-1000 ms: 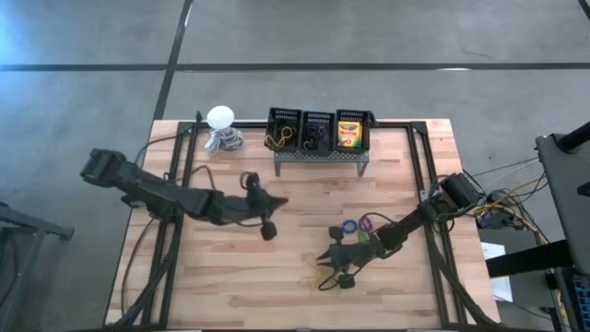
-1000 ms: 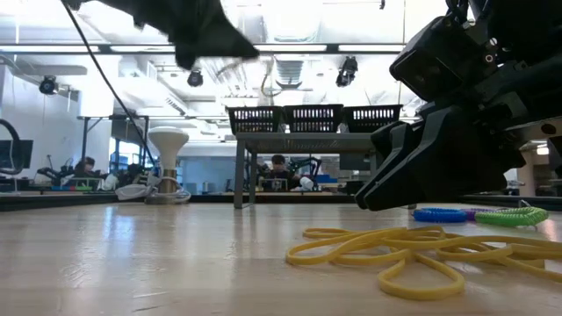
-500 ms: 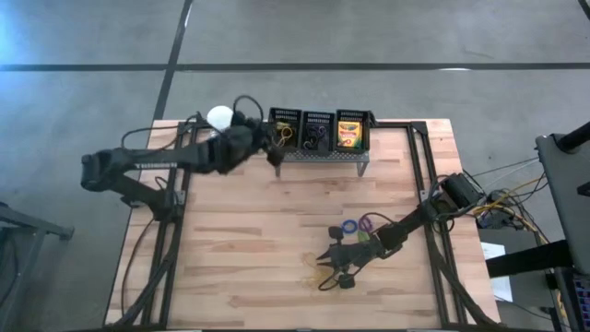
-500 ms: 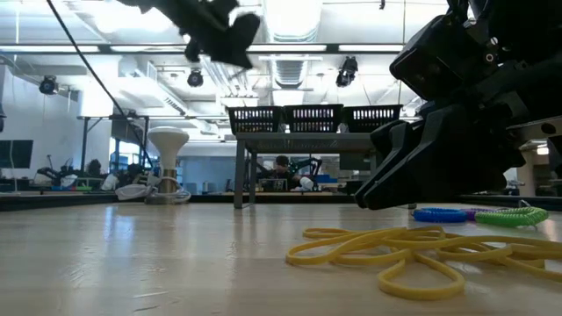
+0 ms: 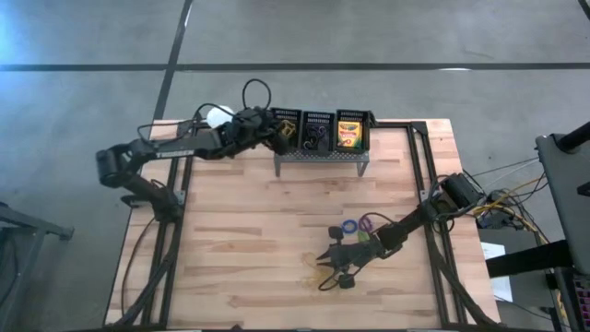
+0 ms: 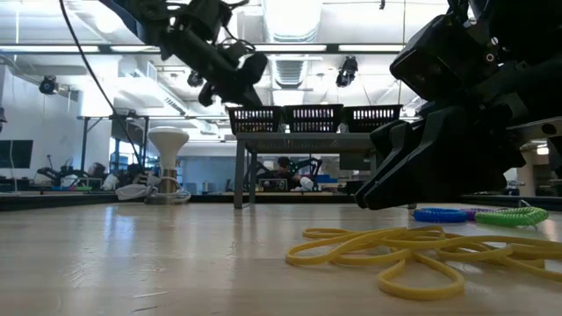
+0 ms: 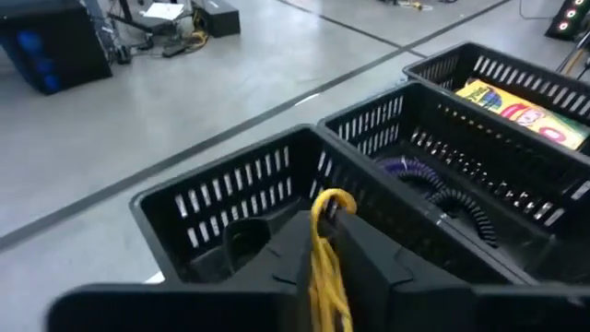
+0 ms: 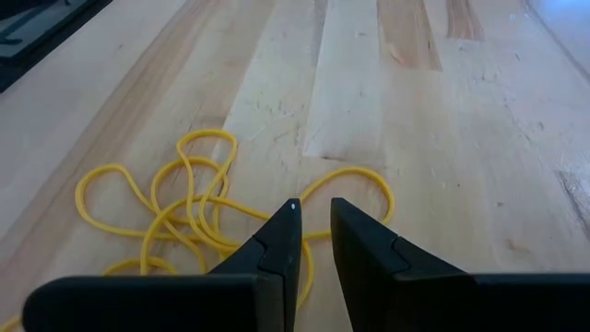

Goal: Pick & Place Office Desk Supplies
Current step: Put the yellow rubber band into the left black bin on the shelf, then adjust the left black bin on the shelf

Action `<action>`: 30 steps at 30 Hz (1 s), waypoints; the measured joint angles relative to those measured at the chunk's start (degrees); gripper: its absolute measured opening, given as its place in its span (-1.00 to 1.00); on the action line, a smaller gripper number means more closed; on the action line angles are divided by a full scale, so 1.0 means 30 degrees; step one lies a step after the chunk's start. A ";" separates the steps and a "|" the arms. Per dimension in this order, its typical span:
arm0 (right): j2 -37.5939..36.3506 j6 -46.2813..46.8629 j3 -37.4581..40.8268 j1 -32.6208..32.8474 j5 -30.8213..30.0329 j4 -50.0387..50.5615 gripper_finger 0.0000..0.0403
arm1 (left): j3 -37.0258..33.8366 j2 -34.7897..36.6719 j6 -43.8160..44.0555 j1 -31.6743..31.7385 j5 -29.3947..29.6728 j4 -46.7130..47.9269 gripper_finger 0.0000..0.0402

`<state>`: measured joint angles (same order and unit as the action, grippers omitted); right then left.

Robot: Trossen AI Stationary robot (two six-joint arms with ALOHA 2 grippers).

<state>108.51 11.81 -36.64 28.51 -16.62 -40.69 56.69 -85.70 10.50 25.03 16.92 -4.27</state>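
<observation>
My left gripper [image 5: 276,137] hangs over the leftmost of three black baskets [image 7: 230,207] on the grey stand [image 5: 318,157], opening at a yellow rubber band [image 7: 324,242]. The middle basket holds purple and black coil rings [image 7: 417,171], and the right one holds a crayon box [image 5: 349,132]. My right gripper [image 8: 313,207] hovers low over a tangle of yellow rubber bands [image 8: 189,207] lying flat on the table, its fingers a narrow gap apart. Blue [image 5: 349,226], purple [image 5: 367,221] and green [image 5: 363,236] rings lie on the table beside the right arm. My left gripper is opening its two fingers at the yellow rubber band, and a small loop [image 7: 333,200] sticks out past the fingertips. The fingers point slanting down toward the far edge, over the left basket. The band lies in the left basket.
A white ball-shaped object [image 6: 169,140] with its coiled cord stands at the far left corner, just left of the stand. The wooden top between the stand and the right arm is bare [image 5: 277,217]. Metal rails run along both table sides.
My left arm has swung from the middle of the table toward the far edge and has come to hang over the leftmost basket. The right arm has kept still.
</observation>
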 joint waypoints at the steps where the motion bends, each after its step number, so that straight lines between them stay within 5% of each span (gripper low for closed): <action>1: 0.0003 0.0002 0.0004 0.0000 -0.0003 0.0010 -0.72 | 0.0121 -0.0112 -0.0062 -0.0006 0.0012 0.0005 -0.65; 9: 0.0006 0.0009 0.0007 -0.0007 0.0000 0.0094 -0.72 | 0.1179 0.0388 -0.0201 -0.0062 0.0048 0.0634 -0.21; 14: 0.0002 0.0022 0.0007 -0.0007 0.0007 0.0210 -0.72 | 0.3065 0.0865 -0.0304 -0.0569 -0.0017 0.6102 -0.18; 22: 0.0000 0.0017 -0.0041 -0.0007 0.0007 0.0216 -0.72 | 0.6776 0.0942 0.1481 -0.0771 0.1148 1.6520 -0.46; 30: 0.0000 0.0009 -0.0087 -0.0021 0.0000 0.0199 -0.72 | 0.5584 0.0869 0.2158 -0.0815 0.0868 1.6066 -0.90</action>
<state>108.51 11.84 -36.91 28.45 -16.62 -40.10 73.44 -83.09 16.97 22.59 19.52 43.93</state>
